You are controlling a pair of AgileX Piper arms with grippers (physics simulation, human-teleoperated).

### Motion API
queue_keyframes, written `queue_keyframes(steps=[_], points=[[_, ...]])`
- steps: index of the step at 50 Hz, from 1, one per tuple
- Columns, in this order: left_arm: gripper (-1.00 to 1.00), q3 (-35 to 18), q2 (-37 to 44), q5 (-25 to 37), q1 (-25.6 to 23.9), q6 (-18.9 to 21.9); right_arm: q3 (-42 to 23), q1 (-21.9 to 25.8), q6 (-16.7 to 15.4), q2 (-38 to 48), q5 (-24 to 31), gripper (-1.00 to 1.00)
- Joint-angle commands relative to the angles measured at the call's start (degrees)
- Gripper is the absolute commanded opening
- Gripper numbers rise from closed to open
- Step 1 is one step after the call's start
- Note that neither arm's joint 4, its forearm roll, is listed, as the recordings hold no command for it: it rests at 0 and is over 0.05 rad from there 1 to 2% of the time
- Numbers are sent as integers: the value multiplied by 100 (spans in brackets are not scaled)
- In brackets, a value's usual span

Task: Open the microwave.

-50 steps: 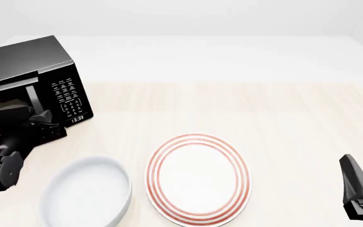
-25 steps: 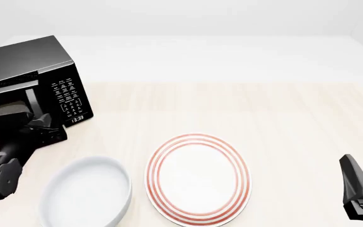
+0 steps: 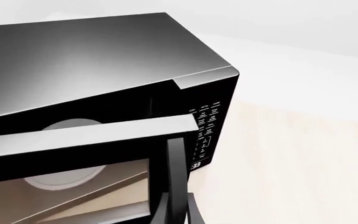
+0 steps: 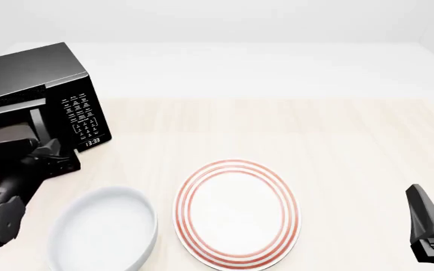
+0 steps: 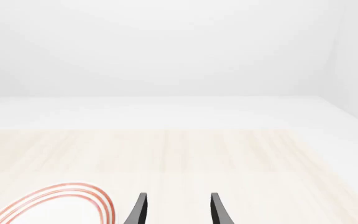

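The black microwave (image 4: 29,84) stands at the table's far left, with its keypad (image 4: 81,118) and clock facing the front. Its dark glass door (image 3: 86,140) stands ajar, swung out towards me. The white turntable (image 3: 64,179) shows through the glass and over the door's top edge. My left gripper (image 4: 51,151) is at the door's free edge, shut on the vertical bar handle (image 3: 174,182); one finger (image 3: 193,212) shows beside the bar. My right gripper (image 5: 179,210) is open and empty, low at the front right (image 4: 432,240), far from the microwave.
A white plate with red rings (image 4: 236,212) lies at the front middle; its rim also shows in the right wrist view (image 5: 54,200). A white bowl (image 4: 104,228) sits to its left, just in front of my left arm.
My left arm has shifted a little towards the near left with the handle in its grip, and the door has moved slightly with it. The right arm has not moved.
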Motion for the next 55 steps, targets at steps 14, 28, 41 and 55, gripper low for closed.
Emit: queue_keyframes(steps=[14, 28, 41, 55], points=[[-100, 307, -59, -82, -240, -61, 0, 0, -1, 0, 0, 100], [-100, 390, -153, -44, -270, -33, 0, 1, -3, 0, 0, 100], [-100, 524, -178, -141, -312, -20, 0, 0, 0, 0, 0, 100], [-100, 626, -302, -151, -368, -23, 0, 0, 0, 0, 0, 100]])
